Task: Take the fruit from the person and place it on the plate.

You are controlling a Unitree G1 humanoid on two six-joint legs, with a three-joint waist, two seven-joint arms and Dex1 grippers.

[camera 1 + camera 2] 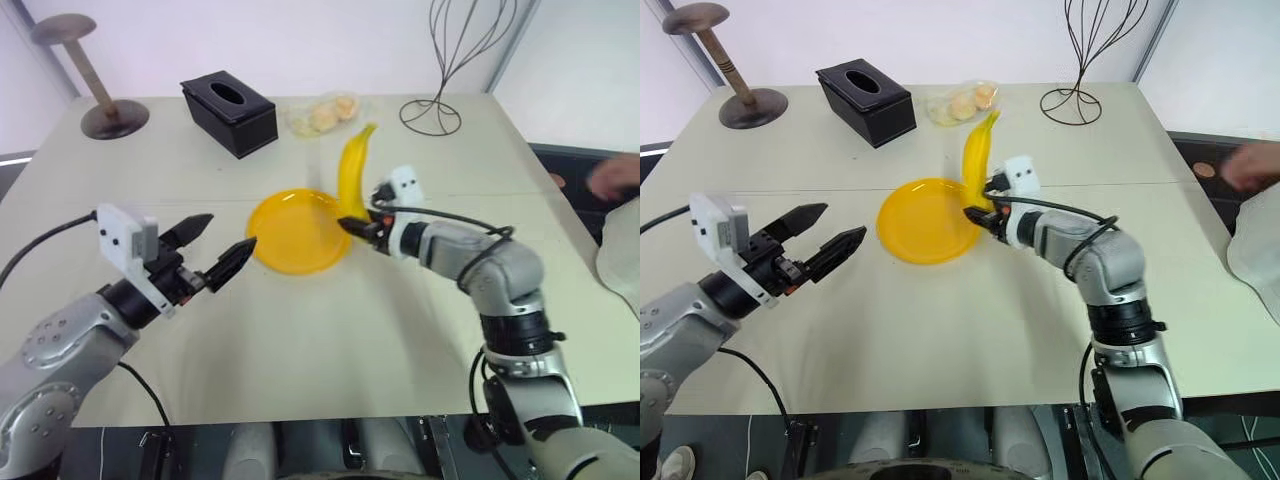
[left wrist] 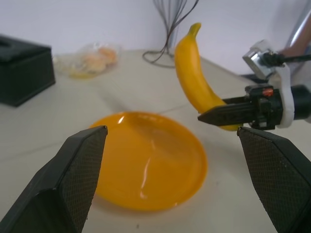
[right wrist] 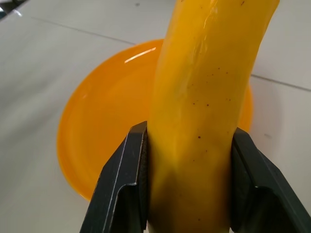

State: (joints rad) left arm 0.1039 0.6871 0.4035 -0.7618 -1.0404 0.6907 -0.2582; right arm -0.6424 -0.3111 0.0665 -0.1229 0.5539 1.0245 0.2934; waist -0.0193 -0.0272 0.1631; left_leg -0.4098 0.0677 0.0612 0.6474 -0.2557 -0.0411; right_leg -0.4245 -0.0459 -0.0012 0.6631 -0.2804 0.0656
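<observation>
Clamped on the banana [image 3: 194,121], your right gripper [image 1: 358,224] pinches its lower end between black textured fingers, the smooth curved fruit standing up at the right rim of the round glossy plate [image 1: 290,235]. Your left gripper [image 1: 222,250] hangs spread wide, empty, left of the plate.

Banana [image 1: 353,168] in right hand [image 1: 352,226], above plate [image 1: 290,235]

The banana [image 3: 199,121] has smooth, faintly speckled skin, the plate [image 2: 150,165] looks like glossy plastic, the table [image 1: 300,340] is matt, and the left gripper's fingertips [image 2: 73,179] carry finely textured black pads.
</observation>
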